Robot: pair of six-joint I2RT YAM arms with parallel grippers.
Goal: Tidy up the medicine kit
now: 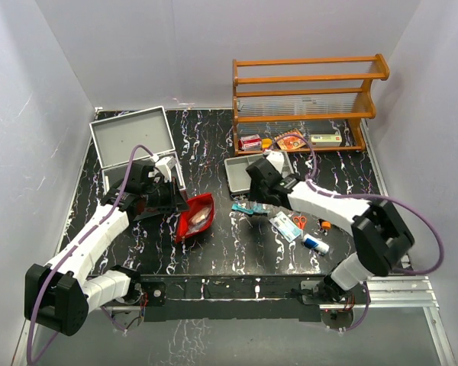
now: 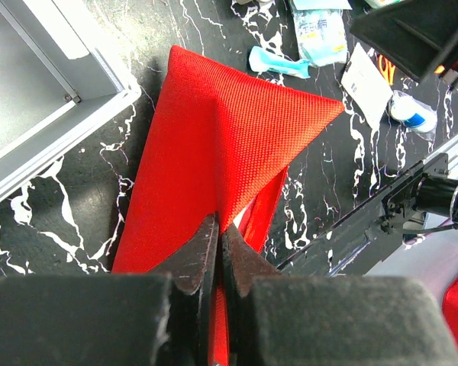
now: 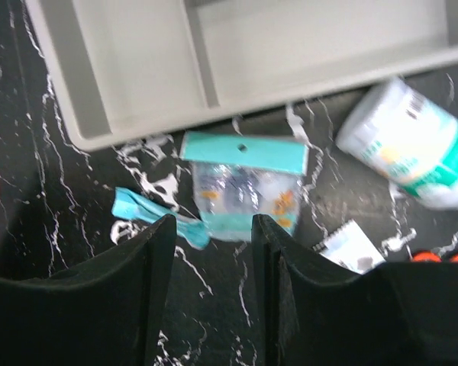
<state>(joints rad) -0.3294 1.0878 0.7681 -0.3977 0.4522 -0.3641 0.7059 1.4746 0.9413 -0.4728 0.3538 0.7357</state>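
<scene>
The medicine kit, a silver-grey metal case, stands open at the back left; its corner shows in the left wrist view. My left gripper is shut on a fold of the red fabric pouch, which gapes open at the table's middle. My right gripper is open over the black table, with nothing between its fingers. Just beyond its tips lie a teal-topped clear packet and a small teal wrapper. From above, this gripper hovers in front of the grey tray.
A grey divided tray sits mid-table, its wall close ahead of my right fingers. A white-and-green bottle, flat packets, orange scissors and a small roll lie right of centre. A wooden shelf holding boxes stands at the back right.
</scene>
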